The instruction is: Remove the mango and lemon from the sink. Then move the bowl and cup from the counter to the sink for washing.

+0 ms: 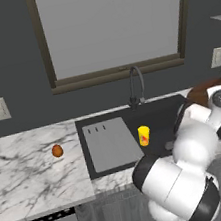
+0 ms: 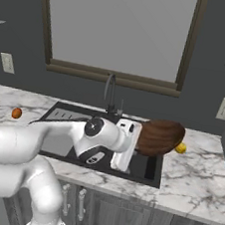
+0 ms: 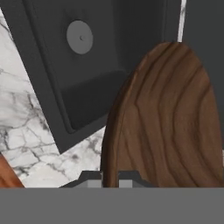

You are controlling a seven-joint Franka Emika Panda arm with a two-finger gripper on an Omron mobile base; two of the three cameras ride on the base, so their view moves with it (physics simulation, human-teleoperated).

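Over the sink: your claw [image 3: 110, 177] is clamped on the rim of the bowl [image 2: 160, 137], which it holds off the worktop [image 2: 196, 180], tilted on edge above the right end of the basin.
Claw: closed on the bowl; in the hand view you see the two fingertips [image 3: 91, 178] pinching the wooden rim between them.
Bowl: dark reddish-brown wood with clear grain, its inside turned toward the hand camera.
Sink [image 1: 159, 115]: black basin, round drain [image 3: 79, 37] visible in the hand view, grey drainboard panel [image 1: 110, 143] at its left end, dark arched faucet [image 1: 136, 85] behind.
Cup [image 1: 144, 135]: yellow with a red-orange mark, standing upright in the basin just beside the drainboard.
Mango [image 1: 57, 151]: on the worktop left of the sink, well apart from it.
Lemon [image 2: 180, 148]: on the worktop right of the sink, partly hidden behind the bowl from the right base camera.
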